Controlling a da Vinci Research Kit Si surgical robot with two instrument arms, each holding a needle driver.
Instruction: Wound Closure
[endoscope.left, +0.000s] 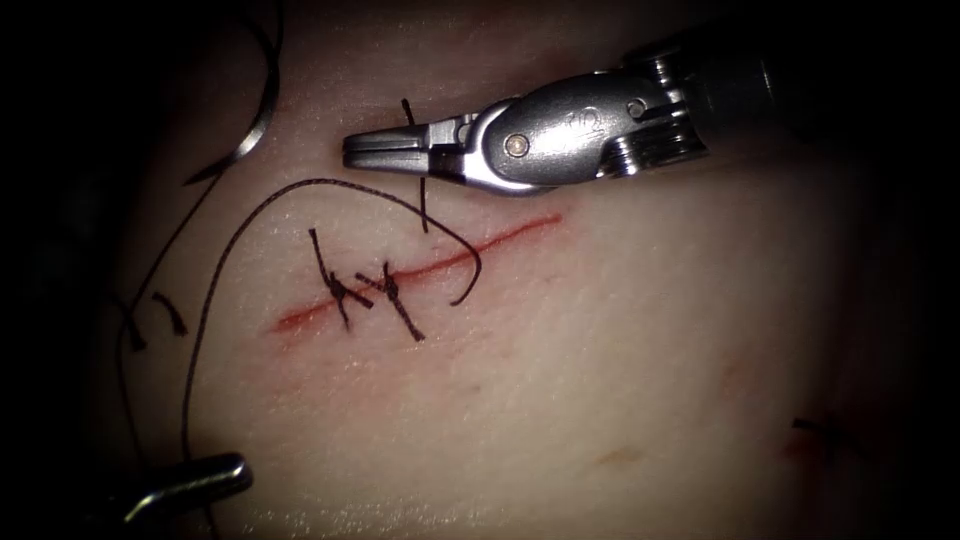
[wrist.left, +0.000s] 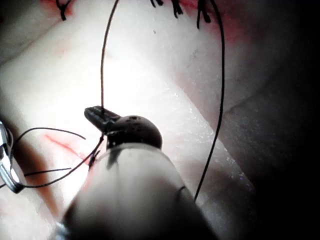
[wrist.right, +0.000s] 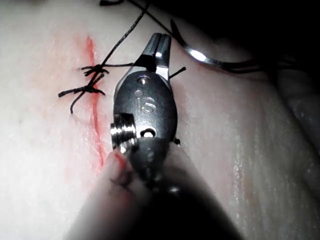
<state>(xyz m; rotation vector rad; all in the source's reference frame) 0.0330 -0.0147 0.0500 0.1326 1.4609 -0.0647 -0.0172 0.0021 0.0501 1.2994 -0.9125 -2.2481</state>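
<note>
Needle (endoscope.left: 255, 120) first: lying free on the tissue (endoscope.left: 620, 380), upper left, well off the left end of the cut (endoscope.left: 420, 270), not in the tissue, no tool on it. Right wrist view catches it too, needle (wrist.right: 200, 56) glinting just beyond the right tool's tip. Cut runs diagonal, red fluid (endoscope.left: 300, 318) along it, two knotted stitches (endoscope.left: 365, 290) across its left half w/ short tails sticking out. Thread (endoscope.left: 205, 320) loops from near the cut's middle, arcs up over the stitches, then drops down the left side to the left tool (endoscope.left: 200, 480), low left in the endoscope view. That view doesn't settle the left grip; the left wrist view does: left tool (wrist.left: 100, 116) has jaws closed on the thread (wrist.left: 102, 65), strand rising straight up from the tip, more thread trailing off beside the shaft. Right tool (endoscope.left: 385, 150) sits above the cut, tip pointing left, jaws look pressed together, a short dark thread end (endoscope.left: 418, 175) crossing at the jaw base. Held or just passing behind? Can't tell. Right wrist view, right tool (wrist.right: 159, 46): jaws look closed, tip just beside the stitches (wrist.right: 90, 82), a strand running up past the tip, contact unclear.
</note>
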